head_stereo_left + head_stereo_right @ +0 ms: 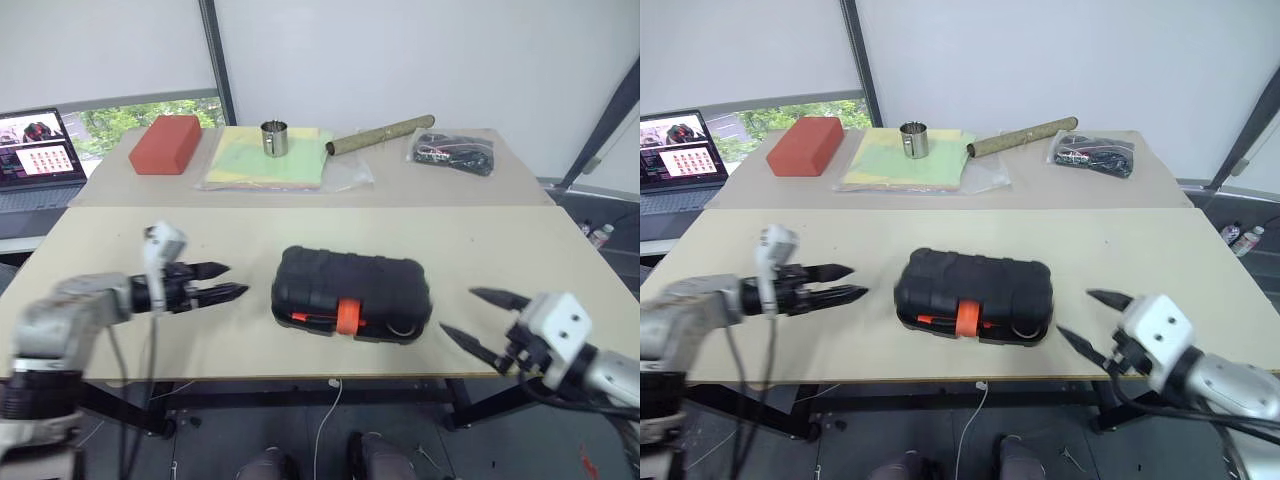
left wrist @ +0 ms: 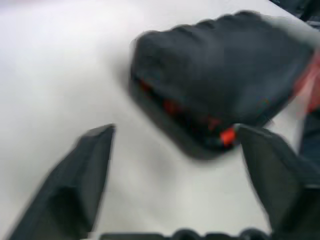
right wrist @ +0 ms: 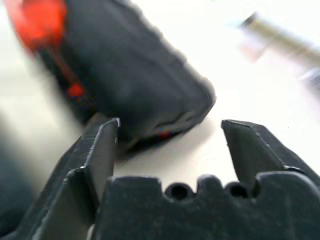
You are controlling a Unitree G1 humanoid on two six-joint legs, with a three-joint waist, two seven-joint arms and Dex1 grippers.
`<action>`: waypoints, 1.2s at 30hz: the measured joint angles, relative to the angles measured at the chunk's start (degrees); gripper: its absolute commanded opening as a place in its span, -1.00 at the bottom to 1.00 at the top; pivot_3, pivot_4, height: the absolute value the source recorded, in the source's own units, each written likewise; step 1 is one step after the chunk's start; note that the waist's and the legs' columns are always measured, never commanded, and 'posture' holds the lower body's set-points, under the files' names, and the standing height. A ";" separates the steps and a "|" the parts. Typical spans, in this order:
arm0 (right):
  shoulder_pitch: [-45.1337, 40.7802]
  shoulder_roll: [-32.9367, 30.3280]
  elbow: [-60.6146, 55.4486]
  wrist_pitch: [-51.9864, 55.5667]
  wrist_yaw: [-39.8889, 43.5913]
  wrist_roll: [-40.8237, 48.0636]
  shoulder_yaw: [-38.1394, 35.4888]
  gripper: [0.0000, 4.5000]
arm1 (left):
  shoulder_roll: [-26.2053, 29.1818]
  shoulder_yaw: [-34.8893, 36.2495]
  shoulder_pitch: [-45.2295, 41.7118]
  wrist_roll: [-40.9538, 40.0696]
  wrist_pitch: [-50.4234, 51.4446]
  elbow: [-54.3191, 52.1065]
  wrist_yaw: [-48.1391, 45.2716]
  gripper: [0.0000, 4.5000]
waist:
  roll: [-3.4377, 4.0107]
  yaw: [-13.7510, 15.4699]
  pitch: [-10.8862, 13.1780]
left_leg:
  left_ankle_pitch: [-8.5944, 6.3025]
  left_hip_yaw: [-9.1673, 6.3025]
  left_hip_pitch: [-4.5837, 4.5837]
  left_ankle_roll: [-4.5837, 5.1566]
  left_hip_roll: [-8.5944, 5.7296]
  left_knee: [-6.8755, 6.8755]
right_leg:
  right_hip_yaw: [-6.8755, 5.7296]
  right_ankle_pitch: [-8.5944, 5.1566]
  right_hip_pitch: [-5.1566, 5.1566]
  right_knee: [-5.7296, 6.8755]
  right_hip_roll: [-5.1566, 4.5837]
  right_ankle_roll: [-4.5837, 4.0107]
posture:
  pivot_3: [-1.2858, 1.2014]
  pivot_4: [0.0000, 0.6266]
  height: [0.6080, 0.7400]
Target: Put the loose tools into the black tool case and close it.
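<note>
The black tool case (image 1: pixel 352 291) lies flat near the table's front edge, lid down on its base. Its orange latch (image 1: pixel 347 316) faces me. A thin gap runs along the front seam, and orange parts (image 2: pixel 171 106) show inside it. The rest of the loose tools are hidden. My left gripper (image 1: pixel 223 281) hovers open to the left of the case, pointing at it and a short way off. My right gripper (image 1: pixel 461 311) stands open to the right of the case, near the table's edge. Nothing is between either pair of fingers (image 3: pixel 102 145).
On the rear table sit a red block (image 1: pixel 165 143), yellow-green sheets in clear plastic (image 1: pixel 262 163), a metal cup (image 1: pixel 274 138), a brown tube (image 1: pixel 380 135) and a black bundle in a clear bag (image 1: pixel 455 152). A laptop (image 1: pixel 38 150) stands at the far left.
</note>
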 measured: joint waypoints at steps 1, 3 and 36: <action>2.20 -1.08 -0.97 0.63 1.98 0.69 0.42 0.52 | -0.08 -1.85 -2.00 2.30 -2.99 3.10 -0.71 0.99 | -0.01 0.31 0.00 | -0.19 -0.05 0.08 -0.22 -0.03 0.00 | -0.03 -0.02 0.12 -0.04 0.02 -0.03 | 0.03 -0.52 1.00; 4.70 -2.68 -1.68 0.74 4.51 -0.10 2.56 0.28 | -1.47 -6.18 -7.53 7.52 -9.44 11.54 -1.47 0.88 | -0.17 1.19 0.03 | -0.40 -0.22 0.08 0.11 -0.04 0.06 | -0.05 -0.21 0.31 -0.15 0.06 -0.34 | 0.03 -0.52 1.00; -24.95 -2.09 21.99 -2.21 -4.61 -20.09 23.92 -1.00 | -30.35 -19.84 -38.94 37.43 -58.37 66.48 -18.26 -0.96 | -0.45 0.12 0.08 | -0.33 -0.57 -1.49 1.19 -0.30 1.30 | -0.15 0.07 -0.32 -0.12 -0.23 0.75 | 0.03 -0.52 1.00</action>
